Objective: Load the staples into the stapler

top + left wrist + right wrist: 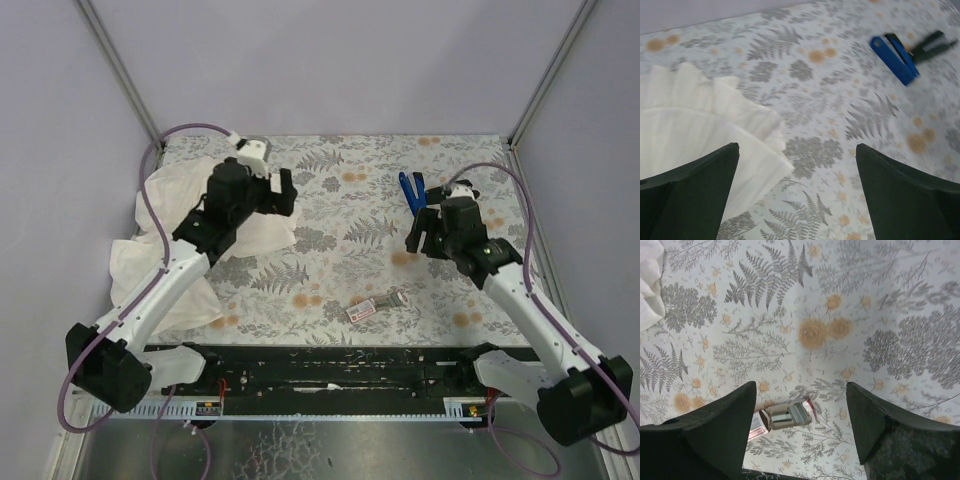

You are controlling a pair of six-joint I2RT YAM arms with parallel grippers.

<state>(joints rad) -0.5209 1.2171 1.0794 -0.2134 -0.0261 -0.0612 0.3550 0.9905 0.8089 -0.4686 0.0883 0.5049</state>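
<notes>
Released and empty, the left tool [796, 146] hangs by the cloth [690, 125], far left; the right tool [801, 385], likewise released, hovers near the staples [785, 416]; the stapler [409, 192] lies far right.

Pale lilac walls [330, 60], fern-print tabletop [340, 240]

Blue stapler [410, 192], fern-patterned tablecloth [340, 250]

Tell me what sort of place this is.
Probably a robot test cell, not an office: plain walls on metal frame posts enclose a fern-print table, with a stapler, staples and cloth laid out.
</notes>
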